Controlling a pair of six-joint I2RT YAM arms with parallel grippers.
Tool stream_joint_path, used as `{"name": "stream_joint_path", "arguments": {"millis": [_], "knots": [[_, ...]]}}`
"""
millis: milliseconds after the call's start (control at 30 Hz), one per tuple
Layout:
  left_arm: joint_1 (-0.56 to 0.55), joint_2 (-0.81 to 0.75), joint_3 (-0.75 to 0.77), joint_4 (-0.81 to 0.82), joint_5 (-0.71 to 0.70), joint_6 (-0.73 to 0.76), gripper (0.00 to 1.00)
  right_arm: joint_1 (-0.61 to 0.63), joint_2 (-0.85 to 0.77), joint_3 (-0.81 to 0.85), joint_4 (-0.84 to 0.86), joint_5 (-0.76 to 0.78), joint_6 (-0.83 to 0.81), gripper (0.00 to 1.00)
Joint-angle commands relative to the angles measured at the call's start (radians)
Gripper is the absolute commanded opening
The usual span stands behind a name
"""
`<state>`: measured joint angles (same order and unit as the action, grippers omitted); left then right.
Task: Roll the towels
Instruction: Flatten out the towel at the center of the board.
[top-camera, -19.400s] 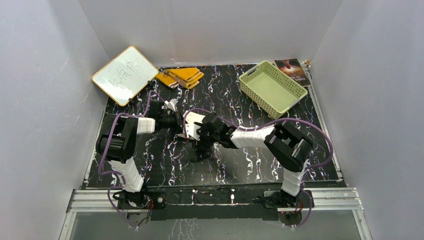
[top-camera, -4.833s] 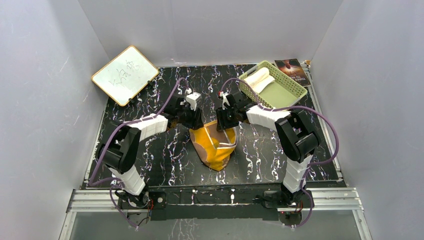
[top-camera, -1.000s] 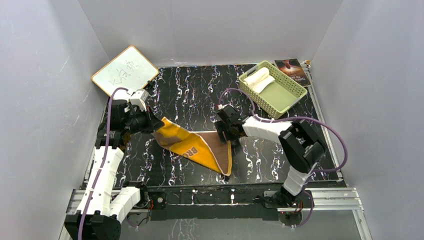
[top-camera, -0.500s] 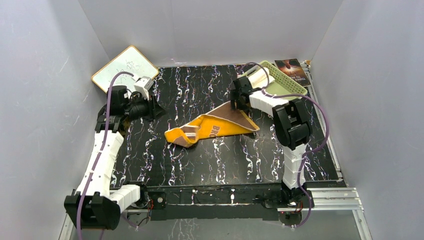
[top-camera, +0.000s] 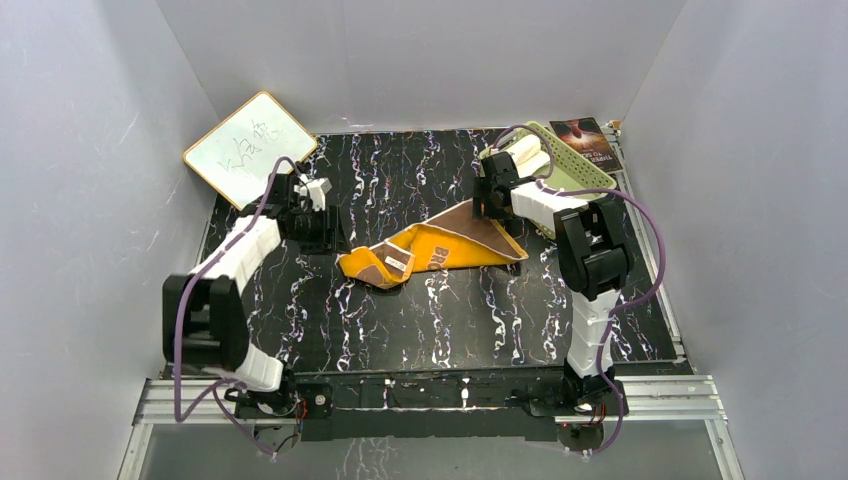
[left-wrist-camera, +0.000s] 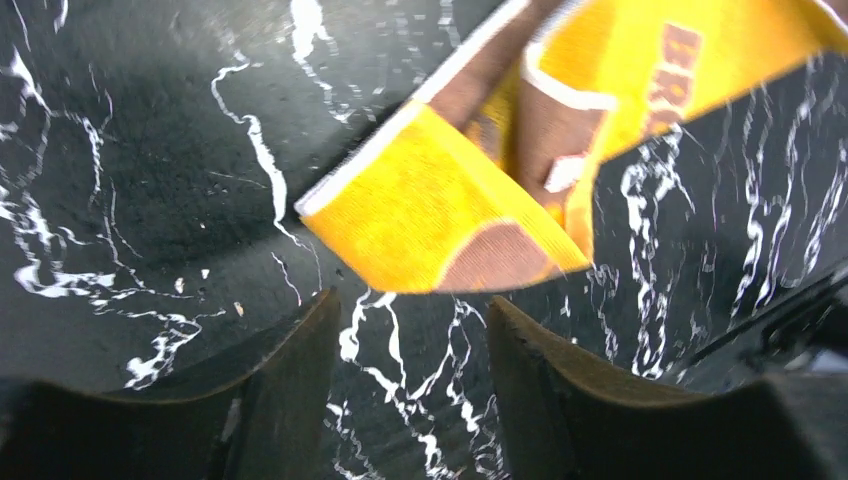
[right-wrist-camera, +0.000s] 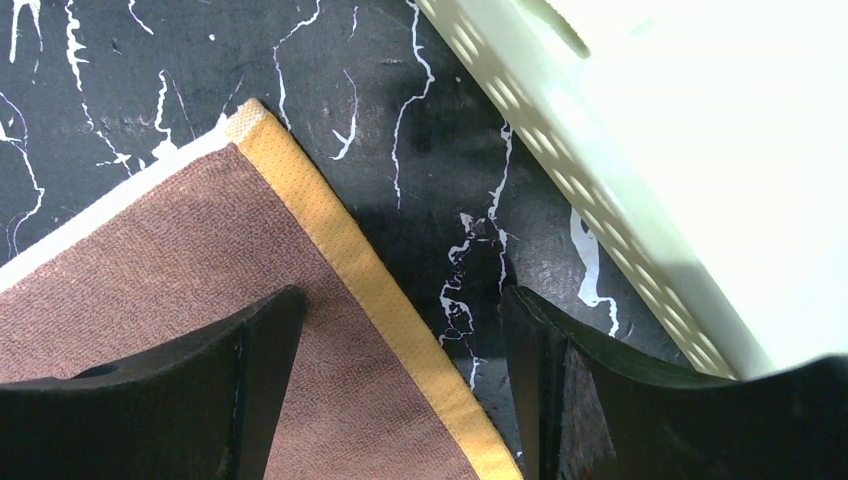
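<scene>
The mustard-yellow towel (top-camera: 440, 246) lies partly unfolded across the middle of the black table, its left end crumpled and doubled over (left-wrist-camera: 440, 215). Its brown underside and yellow hem show in the right wrist view (right-wrist-camera: 200, 290). The cream-white towel (top-camera: 527, 152) lies rolled in the green basket (top-camera: 585, 172). My left gripper (top-camera: 325, 232) is open and empty just left of the yellow towel's crumpled end. My right gripper (top-camera: 487, 205) is open over the towel's far right corner, next to the basket, with the hem between its jaws and not pinched.
A white board with a wooden frame (top-camera: 249, 150) leans at the back left. A dark booklet (top-camera: 585, 140) lies at the back right behind the basket. The basket's wall (right-wrist-camera: 620, 180) is close beside my right fingers. Grey walls enclose the table.
My left gripper has moved a little left and up, beside the towel's crumpled end. The towel has settled flatter on the table. My right gripper has moved toward the basket.
</scene>
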<state>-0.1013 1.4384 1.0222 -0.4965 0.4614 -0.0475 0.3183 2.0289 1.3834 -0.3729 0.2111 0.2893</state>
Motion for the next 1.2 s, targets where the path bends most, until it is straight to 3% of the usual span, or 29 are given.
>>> {"name": "stream_joint_path", "arguments": {"millis": [0,100,267,400,700,800,967,1100,1167], "knots": [[0.006,0.093,0.006,0.104,-0.031,-0.22,0.58,0.001,0.01,-0.052,-0.092,-0.037,-0.026,0.71],[-0.007,0.136,-0.006,0.214,0.028,-0.31,0.6,0.002,0.003,-0.063,-0.085,-0.044,-0.029,0.71],[-0.067,0.199,0.01,0.238,-0.008,-0.33,0.63,0.002,0.001,-0.086,-0.073,-0.056,-0.03,0.71],[-0.113,0.257,0.036,0.197,-0.102,-0.313,0.68,0.002,-0.001,-0.094,-0.064,-0.061,-0.031,0.71],[-0.199,0.363,0.126,0.073,-0.296,-0.264,0.67,0.002,-0.007,-0.095,-0.057,-0.081,-0.031,0.71],[-0.219,0.389,0.133,0.043,-0.329,-0.25,0.57,0.001,-0.01,-0.106,-0.051,-0.084,-0.029,0.71],[-0.229,0.396,0.085,0.019,-0.334,-0.236,0.2,0.001,-0.015,-0.117,-0.04,-0.091,-0.024,0.71],[-0.216,0.342,0.092,-0.029,-0.409,-0.215,0.01,0.001,-0.03,-0.116,-0.038,-0.096,-0.019,0.7],[-0.185,0.313,0.139,-0.056,-0.413,-0.195,0.0,0.001,-0.053,-0.117,-0.032,-0.105,-0.013,0.56]]}}
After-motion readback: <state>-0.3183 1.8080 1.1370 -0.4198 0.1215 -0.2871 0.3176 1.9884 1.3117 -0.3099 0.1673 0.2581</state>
